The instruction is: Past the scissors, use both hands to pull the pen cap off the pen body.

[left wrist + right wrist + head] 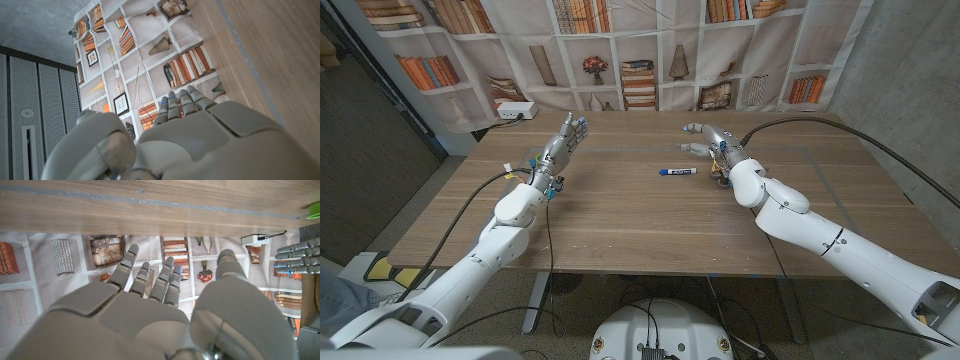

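1. I see the pen lying flat on the wooden worktop, near the middle, long axis across my view; blue end toward my left, white barrel toward my right; nothing touches it.
2. My left hand is raised over the left part of the worktop, fingers extended and pointing to the far edge; it holds nothing; well apart from the pen.
3. In the left wrist view the same left hand shows its palm, fingers straight and close side by side, reaching toward the bookshelf backdrop; worktop edge runs along one side of that frame.
4. My right hand sits just beyond and to the right of the pen, fingers spread and curving to my left; empty; near the pen but not touching it.
5. In the right wrist view the right hand is wide, fingers fanned apart, thumb out to the side; nothing between them; the left hand's fingertips show at the edge of that frame.
6. A white power strip with a cable lies at the far left corner of the worktop; a printed bookshelf backdrop hangs behind.
7. I cannot tell the pen cap from the body at this size.
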Tool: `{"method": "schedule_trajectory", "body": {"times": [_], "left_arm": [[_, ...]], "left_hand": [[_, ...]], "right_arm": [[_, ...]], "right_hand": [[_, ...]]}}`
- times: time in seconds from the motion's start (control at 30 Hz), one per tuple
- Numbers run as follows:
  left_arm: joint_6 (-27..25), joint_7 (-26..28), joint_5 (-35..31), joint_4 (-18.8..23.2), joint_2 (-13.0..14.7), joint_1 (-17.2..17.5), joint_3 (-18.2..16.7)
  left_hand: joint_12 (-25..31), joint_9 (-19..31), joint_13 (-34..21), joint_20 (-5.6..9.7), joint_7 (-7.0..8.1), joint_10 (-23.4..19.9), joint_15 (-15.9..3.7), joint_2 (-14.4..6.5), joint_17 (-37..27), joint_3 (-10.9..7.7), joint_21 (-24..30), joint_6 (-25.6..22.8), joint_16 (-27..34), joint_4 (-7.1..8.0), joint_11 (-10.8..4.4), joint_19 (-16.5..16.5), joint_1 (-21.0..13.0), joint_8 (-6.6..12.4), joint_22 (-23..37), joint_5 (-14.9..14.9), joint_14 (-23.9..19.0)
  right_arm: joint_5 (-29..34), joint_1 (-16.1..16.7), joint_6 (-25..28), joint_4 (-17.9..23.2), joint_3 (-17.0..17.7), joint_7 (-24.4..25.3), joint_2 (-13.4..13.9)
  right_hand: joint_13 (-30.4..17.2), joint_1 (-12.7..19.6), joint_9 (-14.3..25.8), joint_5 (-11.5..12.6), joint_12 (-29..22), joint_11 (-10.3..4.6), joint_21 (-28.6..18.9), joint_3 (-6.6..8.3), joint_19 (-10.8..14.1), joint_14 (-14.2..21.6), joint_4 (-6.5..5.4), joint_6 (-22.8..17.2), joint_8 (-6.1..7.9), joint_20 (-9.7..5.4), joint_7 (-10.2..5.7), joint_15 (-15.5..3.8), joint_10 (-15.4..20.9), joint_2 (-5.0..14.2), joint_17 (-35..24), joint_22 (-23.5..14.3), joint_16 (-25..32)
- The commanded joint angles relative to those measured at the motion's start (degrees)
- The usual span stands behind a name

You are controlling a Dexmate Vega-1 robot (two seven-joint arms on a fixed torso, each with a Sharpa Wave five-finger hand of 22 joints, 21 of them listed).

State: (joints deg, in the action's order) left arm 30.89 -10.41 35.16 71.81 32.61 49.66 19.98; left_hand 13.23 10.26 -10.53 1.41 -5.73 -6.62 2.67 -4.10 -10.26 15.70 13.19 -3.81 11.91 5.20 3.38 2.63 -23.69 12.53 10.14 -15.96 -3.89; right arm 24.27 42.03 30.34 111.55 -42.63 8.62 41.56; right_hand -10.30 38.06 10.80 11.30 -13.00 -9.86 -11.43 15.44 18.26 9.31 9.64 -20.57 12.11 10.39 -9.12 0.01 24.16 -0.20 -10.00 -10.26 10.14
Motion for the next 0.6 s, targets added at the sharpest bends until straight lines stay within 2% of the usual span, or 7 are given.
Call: {"method": "schedule_trajectory", "body": {"times": [0.03,0.17,0.23,0.37,0.6], "left_arm": [[-0.66,0.09,0.59,3.25,0.84,2.04,-0.58],[-0.80,0.53,0.57,3.86,0.76,2.62,-0.59],[-1.04,1.07,0.45,4.45,0.81,3.02,-0.65],[-1.50,1.80,0.23,5.58,1.11,3.79,-0.75],[-2.18,3.52,-0.13,7.98,1.80,5.68,-1.19]], "left_hand": [[-0.07,0.30,-0.19,-0.06,0.09,-0.48,-0.30,-0.09,-0.20,0.26,-0.33,-0.47,-0.03,-0.22,-0.32,0.01,-0.22,0.27,0.16,-0.08,-0.45],[0.02,0.31,-0.19,-0.18,0.87,-1.24,-1.05,-0.28,-0.21,0.32,-0.47,-1.82,-0.02,-0.15,-0.98,-0.01,-0.22,0.58,0.19,0.02,-0.98],[0.02,0.32,-0.19,-0.07,1.04,-1.47,-1.11,-0.36,-0.21,0.34,-0.47,-2.42,-0.01,-0.12,-1.37,0.13,-0.23,0.71,0.19,0.07,-1.23],[-0.05,0.32,-0.20,-0.11,1.17,-1.49,-1.26,-0.45,-0.21,0.34,-0.52,-2.70,-0.06,-0.10,-1.44,0.14,-0.26,0.73,0.20,0.12,-1.31],[-0.11,0.33,-0.20,-0.07,1.18,-1.76,-1.21,-0.64,-0.21,0.34,-0.55,-3.11,-0.15,-0.06,-1.47,0.29,-0.32,0.71,0.21,0.21,-1.45]], "right_arm": [[10.74,-4.47,6.65,0.58,-6.21,-7.46,0.15],[12.36,-5.33,6.94,-0.32,-7.00,-9.57,-0.25],[12.95,-5.76,7.01,-0.70,-7.28,-10.69,-0.43],[14.14,-6.78,6.13,-2.04,-8.09,-12.41,-0.78],[20.33,-10.22,5.31,-4.83,-11.81,-18.21,-1.42]], "right_hand": [[-0.28,0.74,0.23,0.44,0.18,-0.92,-0.04,-0.04,0.45,0.10,-0.45,-0.11,-0.12,1.63,-0.94,-0.37,0.06,-0.28,-0.27,-0.28,0.21],[-0.28,0.23,0.24,0.38,0.54,-1.11,-0.05,-0.42,0.59,0.26,-0.96,-1.19,0.16,2.11,-1.80,-0.48,-0.62,-0.49,-0.37,-0.27,0.41],[-0.30,-0.04,0.27,0.34,0.75,-0.88,0.15,-0.69,0.15,0.33,-1.31,-3.42,0.79,2.16,-2.30,-0.49,-1.08,-0.51,-0.42,-0.25,0.52],[-0.31,-0.14,0.26,0.33,0.78,-0.82,0.21,-0.81,-0.04,0.74,-1.41,-4.08,0.91,2.16,-1.92,-0.68,-1.13,-0.57,-0.43,-0.25,0.69],[-0.32,1.52,0.25,0.64,0.52,-1.80,0.10,-0.28,0.07,2.02,-0.85,-3.04,0.10,2.10,-2.45,-1.39,-0.25,-0.19,-0.30,-0.28,0.92]]}}
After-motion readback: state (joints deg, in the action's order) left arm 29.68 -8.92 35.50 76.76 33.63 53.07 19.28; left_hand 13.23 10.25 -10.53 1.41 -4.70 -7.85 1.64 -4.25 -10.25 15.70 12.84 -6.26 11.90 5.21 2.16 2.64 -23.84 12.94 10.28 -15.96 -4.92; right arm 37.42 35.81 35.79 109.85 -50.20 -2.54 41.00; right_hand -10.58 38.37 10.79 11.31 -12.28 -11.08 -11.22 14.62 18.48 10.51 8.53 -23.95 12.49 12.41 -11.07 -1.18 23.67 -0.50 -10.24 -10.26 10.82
